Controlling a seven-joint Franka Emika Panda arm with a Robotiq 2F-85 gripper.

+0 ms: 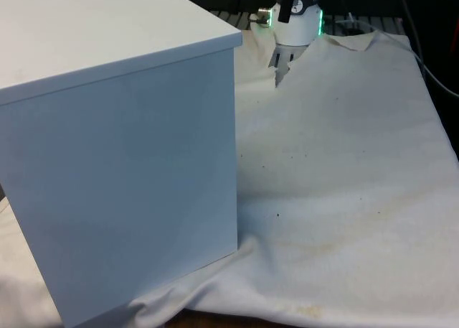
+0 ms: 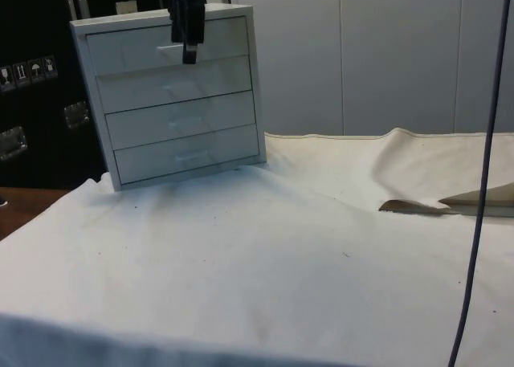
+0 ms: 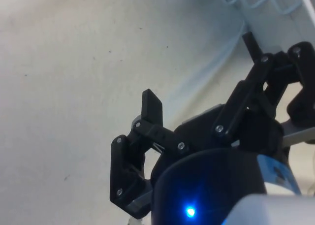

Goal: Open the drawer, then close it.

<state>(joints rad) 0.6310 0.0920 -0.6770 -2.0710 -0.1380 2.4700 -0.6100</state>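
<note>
A white chest of drawers (image 2: 173, 94) with four drawers stands on the cloth, and all the drawer fronts sit flush. In the front view it turns one plain side and its top to the camera. My black gripper (image 2: 189, 55) hangs in front of the top drawer (image 2: 161, 47), its tips level with that drawer's small handle (image 2: 170, 52). In the wrist view the gripper (image 3: 199, 70) is open with nothing between its fingers (image 3: 151, 109). The far finger reaches close to the chest's front (image 3: 266, 8). Whether it touches the handle I cannot tell.
The white cloth (image 2: 265, 263) covers the table in front of the chest. A turned-up fold of cloth (image 2: 450, 202) lies at the side view's right, and a thin cable (image 2: 480, 190) hangs down there. The chest takes up the front view's left half.
</note>
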